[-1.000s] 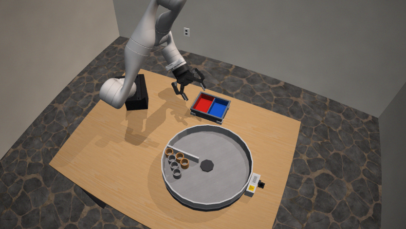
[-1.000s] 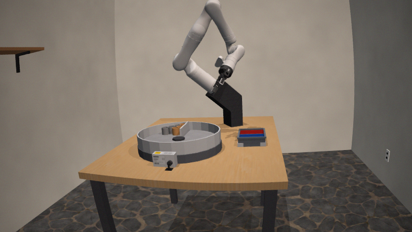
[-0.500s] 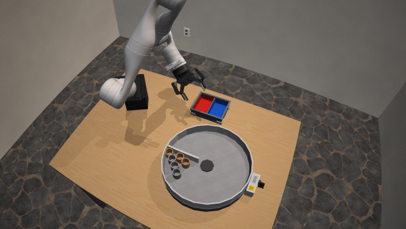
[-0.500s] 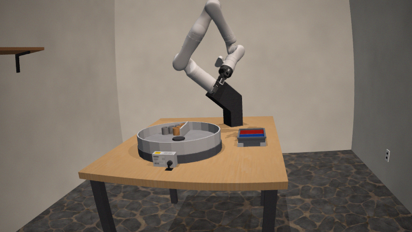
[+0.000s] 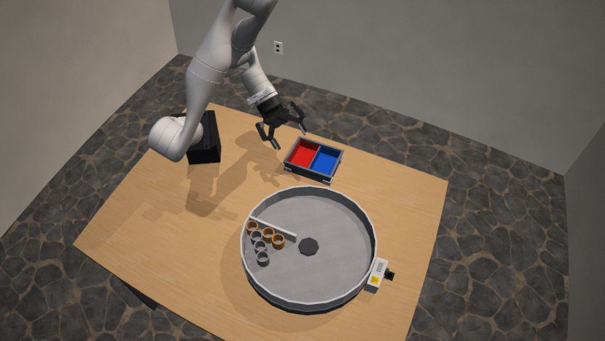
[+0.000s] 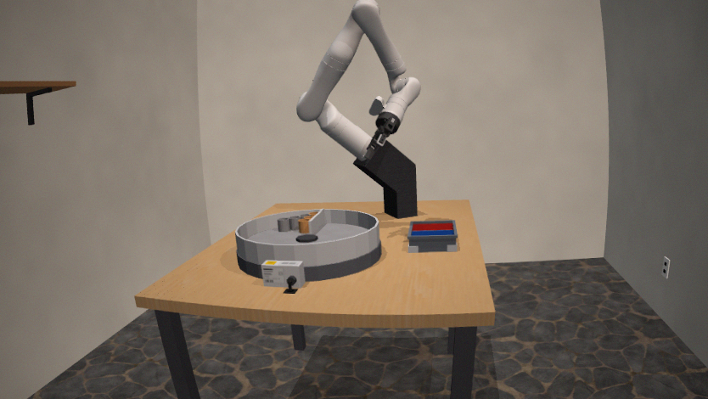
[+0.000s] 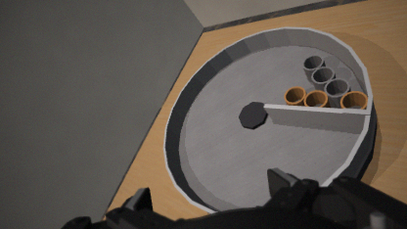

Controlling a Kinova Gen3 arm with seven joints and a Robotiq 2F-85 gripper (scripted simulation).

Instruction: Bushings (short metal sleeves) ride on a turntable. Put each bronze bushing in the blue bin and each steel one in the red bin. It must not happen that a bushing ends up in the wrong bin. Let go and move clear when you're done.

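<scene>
A grey round turntable (image 5: 307, 249) sits on the wooden table. Three bronze bushings (image 5: 268, 233) and three steel bushings (image 5: 260, 246) stand upright in a tight cluster against a straight divider wall (image 5: 273, 226) at the turntable's left side. The wrist view shows the bronze ones (image 7: 316, 99) along the divider and the steel ones (image 7: 323, 75) behind them. My gripper (image 5: 289, 135) is open and empty. It hangs high above the table, left of the bin and far from the bushings. Its fingers frame the bottom of the wrist view. The red bin (image 5: 303, 153) and blue bin (image 5: 325, 162) share one grey tray.
A black octagonal hub (image 5: 307, 246) marks the turntable's centre. A raised rim surrounds the turntable. A white control box (image 5: 376, 275) is fixed to its right edge. The arm's black pedestal (image 5: 205, 137) stands at the table's back left.
</scene>
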